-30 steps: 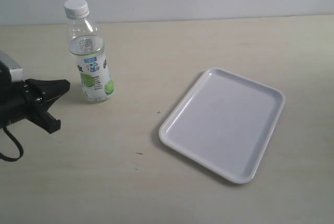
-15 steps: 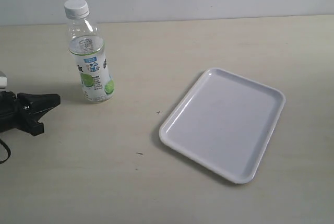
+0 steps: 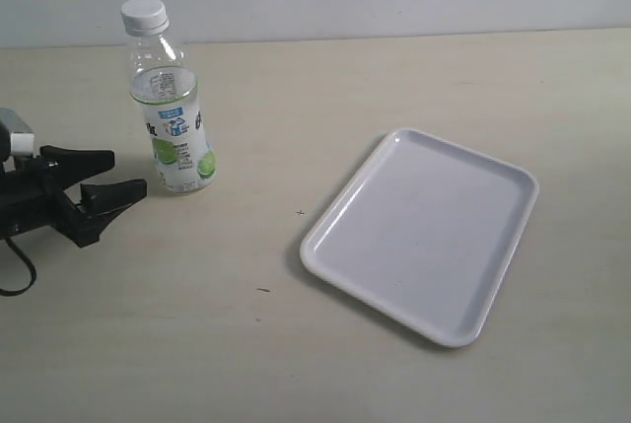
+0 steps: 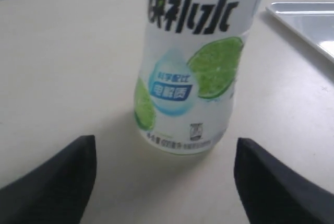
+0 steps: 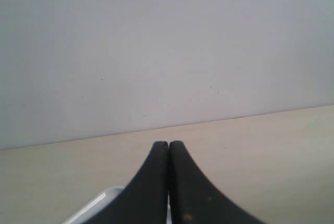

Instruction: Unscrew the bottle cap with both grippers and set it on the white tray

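Facing bottle (image 4: 190, 72), left tool (image 4: 164, 143) parted; right tool (image 5: 168, 143) closed

Exterior view high, angled down over the table (image 3: 246, 344), left wrist view low, close before the bottle (image 4: 188, 78), shared with exterior, right wrist view level, facing the wall (image 5: 167, 51)

Bottle (image 4: 188, 78) label, left wrist view: large black Chinese characters across the upper part read 快补水. Below them sits a blue drop-shaped badge (image 4: 169, 85) between the lime pictures. It looks like 科学配比 on its pale top and 电解质 in white on the darker band. The small square mark and fine print along the label's bottom edge are too small to read. Text at the top edge is cut off. In the exterior view the label print is too small to read.
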`<state>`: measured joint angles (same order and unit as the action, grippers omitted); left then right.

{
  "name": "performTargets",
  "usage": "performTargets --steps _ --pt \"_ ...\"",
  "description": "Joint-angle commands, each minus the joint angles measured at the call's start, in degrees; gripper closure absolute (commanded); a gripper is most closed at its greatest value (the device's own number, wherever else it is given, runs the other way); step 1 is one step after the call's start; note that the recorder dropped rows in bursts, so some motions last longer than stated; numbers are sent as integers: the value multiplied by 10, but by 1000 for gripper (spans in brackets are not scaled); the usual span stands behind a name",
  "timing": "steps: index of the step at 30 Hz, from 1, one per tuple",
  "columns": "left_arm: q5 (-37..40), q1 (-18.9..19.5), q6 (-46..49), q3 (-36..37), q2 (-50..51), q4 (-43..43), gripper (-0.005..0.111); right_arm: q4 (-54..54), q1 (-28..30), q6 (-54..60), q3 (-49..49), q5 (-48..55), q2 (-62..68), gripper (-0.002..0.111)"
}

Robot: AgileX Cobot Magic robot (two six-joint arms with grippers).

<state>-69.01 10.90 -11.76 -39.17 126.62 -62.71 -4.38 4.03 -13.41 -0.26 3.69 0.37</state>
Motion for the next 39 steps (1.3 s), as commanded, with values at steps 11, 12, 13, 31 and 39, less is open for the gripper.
performTargets --steps 11,12,13,31,39 --pt "-9 -111 46 -2 0 152 22 -1 -1 1 3 -3 -4 108" --pt "-9 -115 47 -2 0 160 21 -1 -1 1 3 -3 -4 108" --pt "-9 -117 47 -7 0 164 21 -1 -1 1 3 -3 -4 108" --pt "3 -117 36 -71 1 106 21 -1 -1 1 3 -3 -4 108" --pt "6 -117 25 -74 35 89 21 -1 -1 1 3 -3 -4 108"
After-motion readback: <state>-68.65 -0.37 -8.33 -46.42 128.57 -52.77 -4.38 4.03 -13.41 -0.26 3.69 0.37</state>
